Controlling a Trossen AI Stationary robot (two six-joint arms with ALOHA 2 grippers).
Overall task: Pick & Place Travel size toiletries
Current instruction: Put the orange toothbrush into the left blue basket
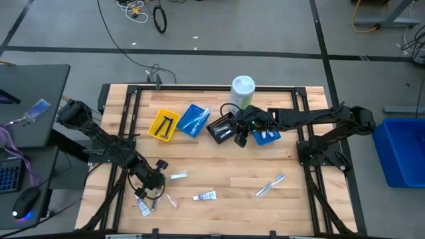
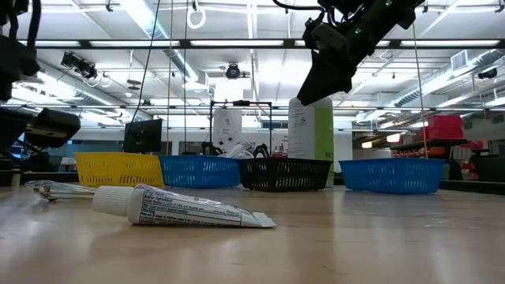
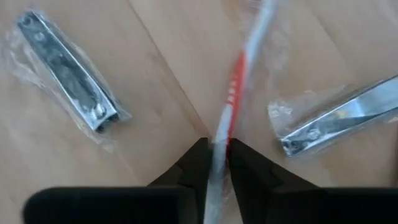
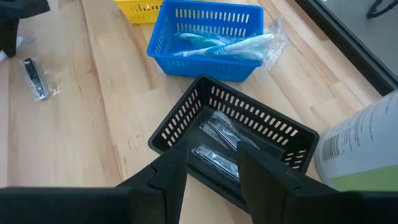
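Observation:
My left gripper (image 1: 152, 188) is low over the table's near left part, shut on a slim white-and-red toothbrush (image 3: 239, 74) in a clear wrapper. Two wrapped silvery nail clippers (image 3: 65, 71) (image 3: 336, 118) lie flat on the wood on either side of it. A white toothpaste tube (image 1: 204, 196) and a blue-white toothbrush (image 1: 269, 186) lie further right along the near edge. My right gripper (image 4: 214, 177) hangs open over the black tray (image 4: 249, 134), with nothing between its fingers. My left gripper pinches the toothbrush's white handle (image 3: 219, 146) between its two fingers, wrapper included. The fingers (image 3: 198, 163) slant down from above and lie across the handle. The rest of the toothbrush runs away from the fingers over the table; whether it is lifted I cannot tell.
At the back stand a yellow tray (image 1: 163, 125), a blue tray (image 1: 194, 121) with wrapped toothbrushes, the black tray (image 1: 222, 130) with wrapped clippers, another blue tray (image 1: 267, 138) and a tall white-and-green canister (image 1: 243, 90). The table's middle is bare wood.

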